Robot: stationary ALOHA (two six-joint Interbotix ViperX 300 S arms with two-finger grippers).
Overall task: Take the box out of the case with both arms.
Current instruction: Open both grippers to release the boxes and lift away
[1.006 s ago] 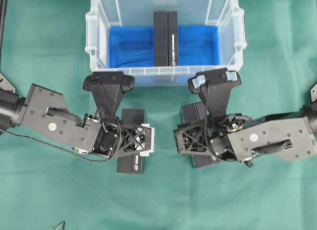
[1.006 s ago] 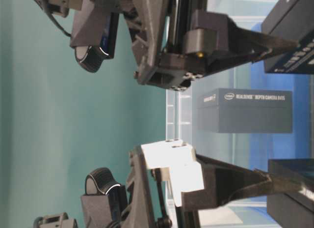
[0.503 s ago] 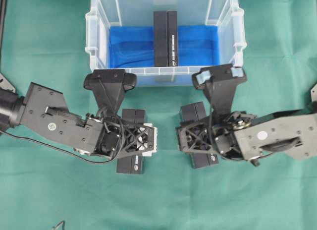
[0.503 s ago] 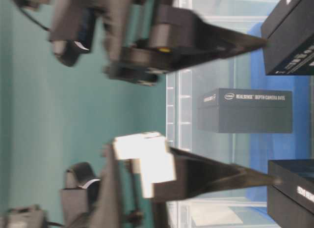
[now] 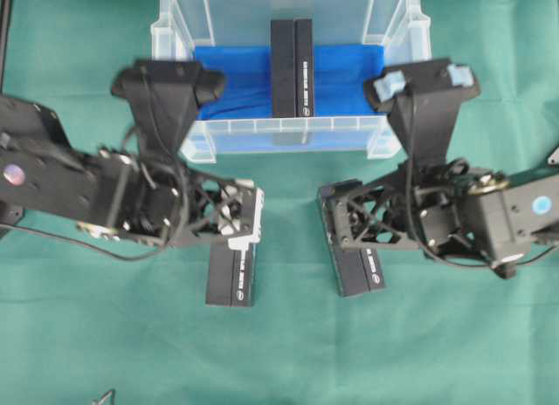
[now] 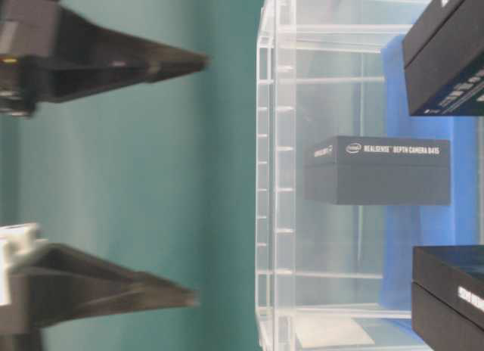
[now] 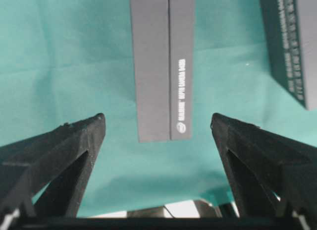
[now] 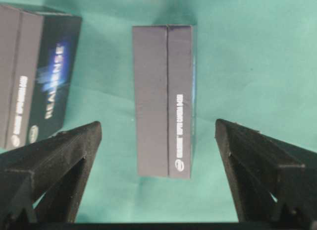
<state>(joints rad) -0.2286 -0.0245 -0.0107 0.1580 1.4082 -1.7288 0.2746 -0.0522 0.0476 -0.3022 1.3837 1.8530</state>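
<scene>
Green cloth (image 5: 79, 353) covers the whole table. Clear case (image 5: 419, 51) sits at top centre of the overhead view, blue sheet (image 5: 227, 78) lining its bottom, one dark box (image 5: 291, 66) standing on edge in the middle of it, long side running up-down in frame; through the case wall in the table-level view its side reads as a depth camera box. Left arm (image 5: 61, 191) fills the left middle of the overhead view, right arm (image 5: 489, 217) the right middle, both in front of the case, outside it. Left gripper (image 7: 156, 126) has jaws spread wide, nothing between them, pointing down at a second dark box (image 5: 231, 274) lying on the cloth at lower centre-left. Right gripper (image 8: 158, 128) jaws also spread wide and empty, over a third dark box (image 5: 358, 252) on the cloth at lower centre-right. White block (image 5: 244, 215) on the left gripper; light-blue pads (image 5: 391, 82) on the right arm's wrist unit near the case's lower right corner.
</scene>
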